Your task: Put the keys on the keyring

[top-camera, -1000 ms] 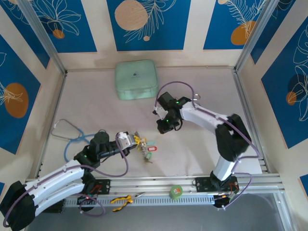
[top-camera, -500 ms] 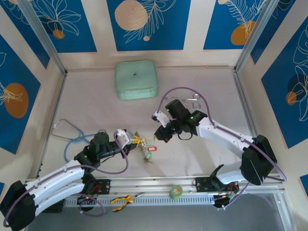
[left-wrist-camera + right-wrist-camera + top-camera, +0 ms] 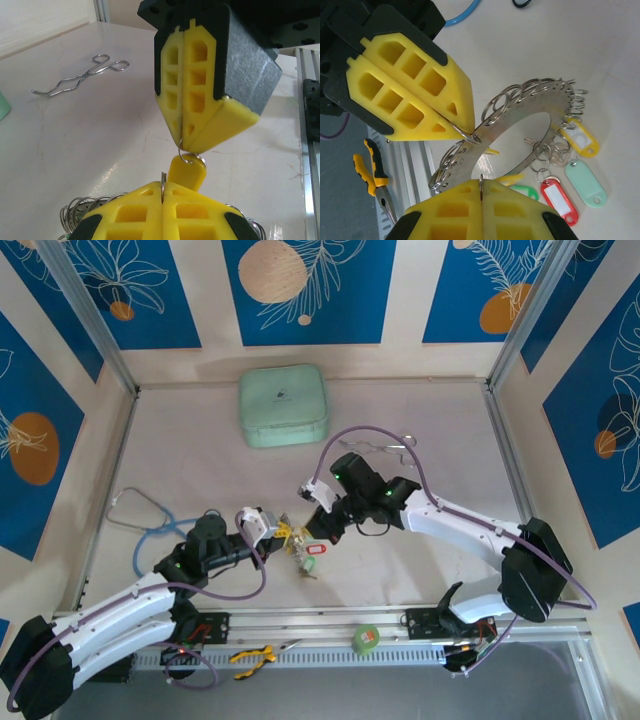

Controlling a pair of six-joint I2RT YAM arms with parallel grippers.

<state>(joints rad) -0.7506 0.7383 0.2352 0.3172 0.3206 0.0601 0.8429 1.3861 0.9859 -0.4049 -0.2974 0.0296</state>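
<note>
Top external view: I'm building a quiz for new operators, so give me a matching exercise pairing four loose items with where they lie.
Things:
1. mint-green case
2. stethoscope
3. roll of green tape
4. yellow-handled pliers

Places:
A. near-edge frame, left part
B. far end of the table
C. left side of the table
D. near-edge frame, about midway

Pairs: 1-B, 2-C, 3-D, 4-A

My left pincer (image 3: 162, 189) is squeezing a small wire loop on the keyring (image 3: 163, 178). The right pincer (image 3: 186, 146) is pinching a small wire loop (image 3: 183, 156) that is holding a yellow tag (image 3: 187, 173). Silver forceps (image 3: 82, 75) are lying far back on the table (image 3: 100, 140)
</note>
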